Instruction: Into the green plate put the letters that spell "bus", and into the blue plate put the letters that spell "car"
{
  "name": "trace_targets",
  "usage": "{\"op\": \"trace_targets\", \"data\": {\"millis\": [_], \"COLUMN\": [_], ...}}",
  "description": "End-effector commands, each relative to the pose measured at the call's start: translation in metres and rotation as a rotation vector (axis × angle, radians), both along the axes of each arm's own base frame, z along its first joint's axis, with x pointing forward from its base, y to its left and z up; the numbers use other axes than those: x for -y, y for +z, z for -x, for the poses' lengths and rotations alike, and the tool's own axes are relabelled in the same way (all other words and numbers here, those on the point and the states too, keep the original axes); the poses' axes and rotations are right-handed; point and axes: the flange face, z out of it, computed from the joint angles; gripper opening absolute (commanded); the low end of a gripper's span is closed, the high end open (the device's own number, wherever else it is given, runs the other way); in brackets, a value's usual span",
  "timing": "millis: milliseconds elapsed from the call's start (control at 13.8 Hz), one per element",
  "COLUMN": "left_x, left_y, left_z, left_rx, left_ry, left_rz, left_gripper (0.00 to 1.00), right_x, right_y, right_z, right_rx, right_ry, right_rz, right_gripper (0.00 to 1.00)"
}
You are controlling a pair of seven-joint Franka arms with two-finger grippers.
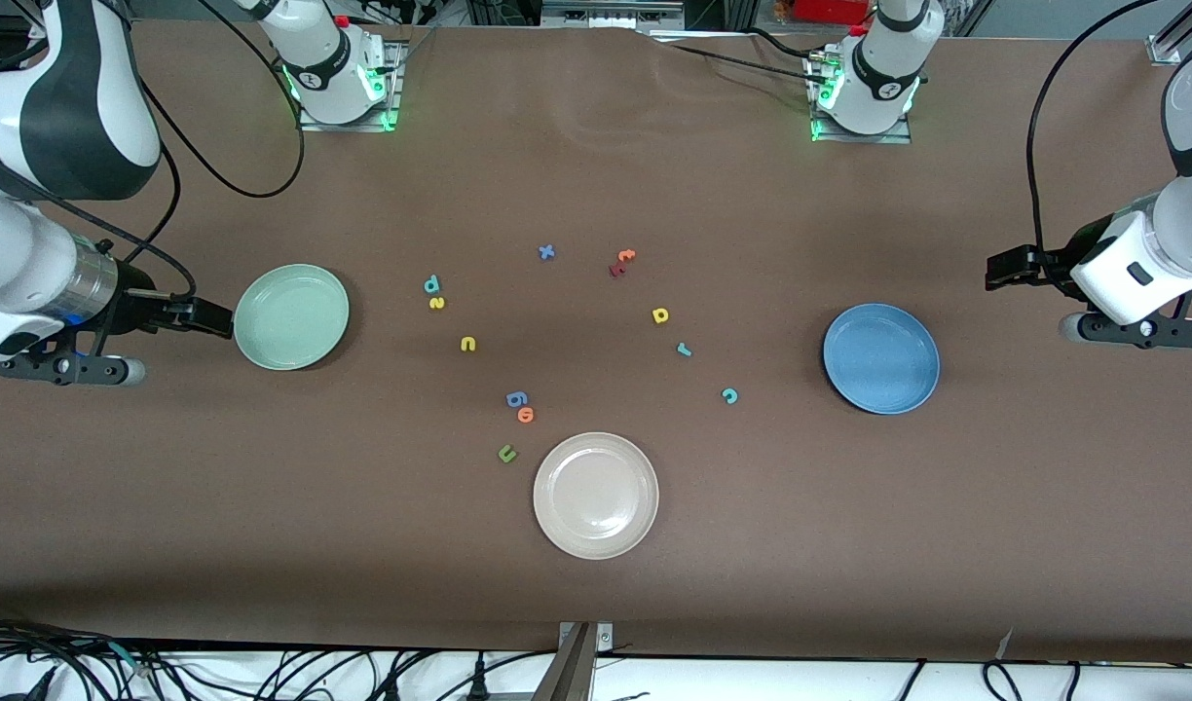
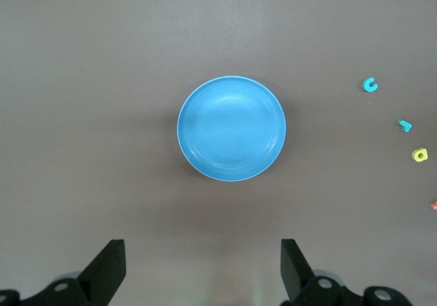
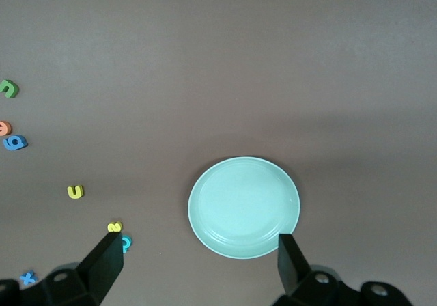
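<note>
The empty green plate (image 1: pixel 291 316) (image 3: pixel 244 207) lies toward the right arm's end, the empty blue plate (image 1: pixel 881 358) (image 2: pixel 232 128) toward the left arm's end. On the table between them lie the teal b (image 1: pixel 431 284), yellow s (image 1: pixel 437 303) and yellow u (image 1: pixel 468 344), then the yellow a (image 1: pixel 660 314), teal r (image 1: pixel 685 350) and teal c (image 1: pixel 729 394). My right gripper (image 1: pixel 216 319) (image 3: pixel 200 238) hangs open and empty over the table beside the green plate. My left gripper (image 1: pixel 1000 268) (image 2: pixel 201 244) hangs open and empty beside the blue plate.
A cream-white plate (image 1: pixel 596 495) sits nearer the front camera. Beside it lie an olive u (image 1: pixel 506 453), an orange o (image 1: pixel 526 415) and a blue g (image 1: pixel 516 398). Farther back are a blue x (image 1: pixel 546 252), an orange t (image 1: pixel 626 255) and a dark red letter (image 1: pixel 616 270).
</note>
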Motion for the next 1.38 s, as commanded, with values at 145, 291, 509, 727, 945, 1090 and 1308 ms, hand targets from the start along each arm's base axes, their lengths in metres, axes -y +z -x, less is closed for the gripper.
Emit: {"op": "trace_targets", "data": {"millis": [145,291,509,727,945,1090,1308], "left_x": [0.002,0.006,0.028,0.087,0.157,0.190,0.230], "left_y": [0.000,-0.007,-0.033,-0.078,-0.136,-0.172,-0.227], "left_z": [0.001,0.003,-0.004,-0.012,-0.005,-0.003,0.018], "left_rx": [-0.006,-0.024,-0.051,-0.010,0.076,0.076,0.165], "left_ry": [-0.011,-0.014,-0.007,0.098,0.266,0.301,0.396], "left_rz": [0.007,0.016,0.056,0.073,0.080,0.095,0.120], "left_gripper": [1.00,1.00,1.00,1.00,1.00,1.00,1.00], "right_x": [0.000,0.000,-0.003,-0.006,-0.032,-0.060,-0.117], "right_y": [0.005,0.005,0.007,0.006,0.003,0.004,-0.008], "right_z": [-0.002,-0.002,-0.002,0.002,0.012,0.016,0.026], "right_rx": [0.001,-0.001,0.002,-0.020,-0.078,-0.080,-0.075], "right_ry": [-0.012,-0.010,-0.006,-0.009,-0.025,-0.047,-0.088], "right_rz": [-0.021,-0.021,-0.025,-0.024,-0.021,-0.017,-0.007], "right_gripper": [1.00,1.00,1.00,1.00,1.00,1.00,1.00]}}
